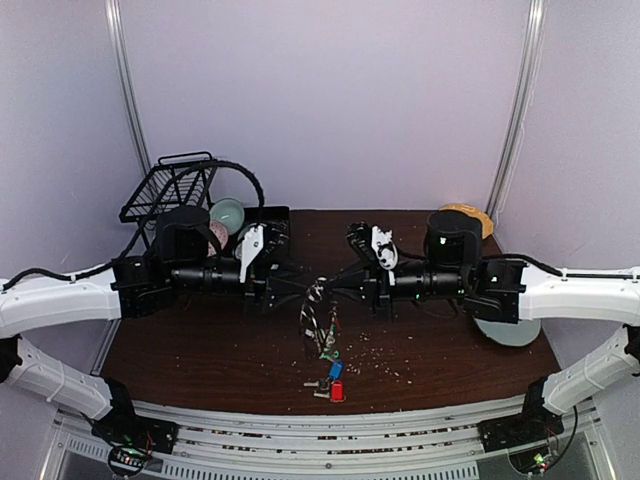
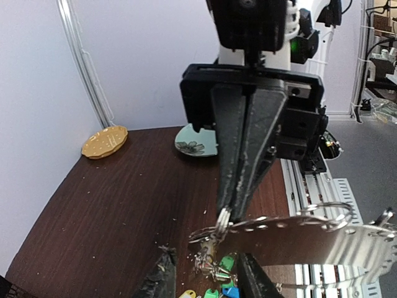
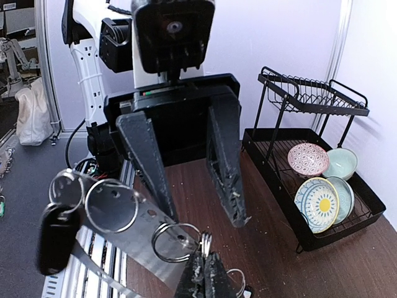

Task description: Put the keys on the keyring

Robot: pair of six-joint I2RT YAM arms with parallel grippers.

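Observation:
The keyring [image 3: 177, 242] is a set of silvery split rings on a perforated metal strip [image 2: 322, 239], held in the air between the two arms [image 1: 314, 305]. My right gripper [image 3: 203, 257] is shut on a small split ring at the strip's end and also shows in the left wrist view [image 2: 226, 211]. My left gripper [image 2: 208, 270] is open, its fingers [image 3: 149, 167] on either side of that ring without touching it. Keys with green tags [image 2: 226, 264] hang below the ring. A blue-tagged key [image 1: 335, 369] and a red-tagged key [image 1: 337, 391] lie on the table.
A black dish rack [image 1: 185, 190] with patterned plates [image 3: 308, 159] stands at the back left. A yellow plate [image 1: 468, 215] is at the back right, and a pale plate [image 1: 505, 330] lies under the right arm. Crumbs are scattered on the dark wooden table [image 1: 200, 350].

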